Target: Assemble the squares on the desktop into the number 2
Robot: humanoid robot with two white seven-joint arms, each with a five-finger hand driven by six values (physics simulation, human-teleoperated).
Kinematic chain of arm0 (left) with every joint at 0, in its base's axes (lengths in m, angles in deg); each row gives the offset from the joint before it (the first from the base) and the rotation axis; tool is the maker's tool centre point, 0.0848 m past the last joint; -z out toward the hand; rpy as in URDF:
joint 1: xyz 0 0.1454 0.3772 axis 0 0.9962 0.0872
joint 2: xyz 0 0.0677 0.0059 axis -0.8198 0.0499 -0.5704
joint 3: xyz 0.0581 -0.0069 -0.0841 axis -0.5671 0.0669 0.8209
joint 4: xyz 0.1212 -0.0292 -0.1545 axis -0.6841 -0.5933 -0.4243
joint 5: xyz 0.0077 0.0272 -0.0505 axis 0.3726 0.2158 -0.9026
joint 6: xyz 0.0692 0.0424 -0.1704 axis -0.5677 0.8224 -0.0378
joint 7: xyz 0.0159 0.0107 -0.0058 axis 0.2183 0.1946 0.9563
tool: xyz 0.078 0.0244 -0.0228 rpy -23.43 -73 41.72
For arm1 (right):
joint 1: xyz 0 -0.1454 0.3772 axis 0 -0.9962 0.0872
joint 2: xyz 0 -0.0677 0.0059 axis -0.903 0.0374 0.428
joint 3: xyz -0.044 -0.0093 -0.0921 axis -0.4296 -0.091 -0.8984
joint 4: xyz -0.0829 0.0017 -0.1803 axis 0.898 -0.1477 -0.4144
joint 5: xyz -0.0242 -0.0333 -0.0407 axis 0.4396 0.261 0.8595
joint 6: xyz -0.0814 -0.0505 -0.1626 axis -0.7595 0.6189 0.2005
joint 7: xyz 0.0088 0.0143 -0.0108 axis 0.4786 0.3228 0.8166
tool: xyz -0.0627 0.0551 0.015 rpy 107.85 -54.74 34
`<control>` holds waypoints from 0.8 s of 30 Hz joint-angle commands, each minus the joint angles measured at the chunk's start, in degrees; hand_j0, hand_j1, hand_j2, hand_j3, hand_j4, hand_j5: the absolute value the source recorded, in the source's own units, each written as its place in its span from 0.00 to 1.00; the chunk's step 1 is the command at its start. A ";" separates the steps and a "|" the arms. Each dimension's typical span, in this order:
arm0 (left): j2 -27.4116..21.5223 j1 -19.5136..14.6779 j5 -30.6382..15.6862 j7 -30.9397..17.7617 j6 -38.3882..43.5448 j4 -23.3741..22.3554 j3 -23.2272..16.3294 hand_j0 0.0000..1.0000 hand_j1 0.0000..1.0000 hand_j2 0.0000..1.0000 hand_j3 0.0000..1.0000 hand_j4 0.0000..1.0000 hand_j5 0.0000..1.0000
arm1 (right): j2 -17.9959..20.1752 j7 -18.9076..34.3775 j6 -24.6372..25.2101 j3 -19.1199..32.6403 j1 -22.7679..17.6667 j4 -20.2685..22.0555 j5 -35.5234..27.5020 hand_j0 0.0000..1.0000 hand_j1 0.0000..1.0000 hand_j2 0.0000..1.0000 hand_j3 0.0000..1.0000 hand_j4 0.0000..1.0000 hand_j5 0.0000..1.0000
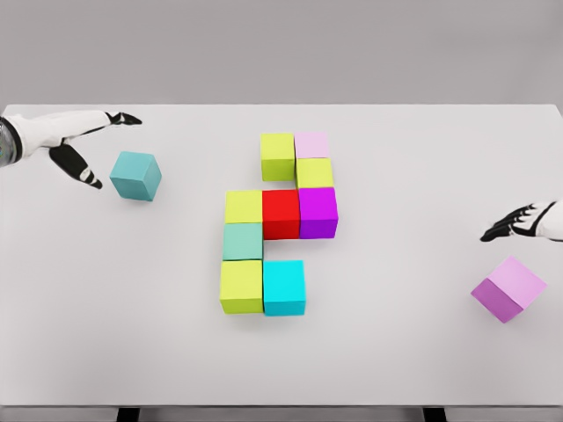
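Head view: the teal cube [135,176] sits left of the block figure [279,224], apart from it and just right of the left hand [84,145], whose fingers are spread and empty. The pink-purple cube [508,289] lies far right of the figure, below the right hand [515,224], fingers loosely curled, holding nothing. The cubes have no long axis. No writing is visible.

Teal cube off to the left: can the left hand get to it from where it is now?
Probably yes. The left hand sits open just beside the teal cube, with bare table between them. The assembled blocks lie well to the other side, so nothing blocks the approach.
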 commanded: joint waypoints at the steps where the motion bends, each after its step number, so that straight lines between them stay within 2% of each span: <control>1: 0.90 -0.09 1.97 0.01 1.16 -0.43 -0.50 1.00 1.00 1.00 1.00 1.00 1.00 | 0.43 -0.01 0.13 -1.65 0.00 -0.76 -0.14 0.99 0.99 0.99 0.99 0.99 0.99; 5: 3.27 -0.44 6.36 0.01 1.16 -0.52 -0.50 1.00 1.00 1.00 1.00 1.00 1.00 | 0.43 -0.01 0.13 -3.32 0.00 -0.76 0.82 0.99 0.99 0.99 0.99 0.99 0.99; 10: 3.71 -0.26 6.19 0.01 1.16 -0.52 -2.26 1.00 1.00 1.00 1.00 1.00 1.00 | 0.34 -0.01 0.13 -3.85 0.00 -0.76 1.53 0.99 0.99 0.99 0.99 0.99 0.99; 13: 4.59 -0.35 6.37 0.01 1.08 -2.10 -2.35 1.00 1.00 1.00 1.00 1.00 1.00 | -0.01 -0.01 0.13 -4.29 0.00 -0.76 2.85 0.99 0.99 0.99 0.99 0.99 0.99; 18: 6.35 -0.44 8.03 0.01 0.99 -2.98 -2.43 1.00 1.00 1.00 1.00 1.00 1.00 | -2.56 -0.01 0.13 -4.29 0.00 -2.61 5.66 1.00 1.00 1.00 1.00 1.00 1.00; 24: 8.02 -0.61 9.35 0.01 1.08 -6.15 -2.96 1.00 1.00 1.00 1.00 1.00 1.00 | -5.02 -0.01 0.13 -4.29 0.00 -4.10 7.24 1.00 1.00 1.00 1.00 1.00 1.00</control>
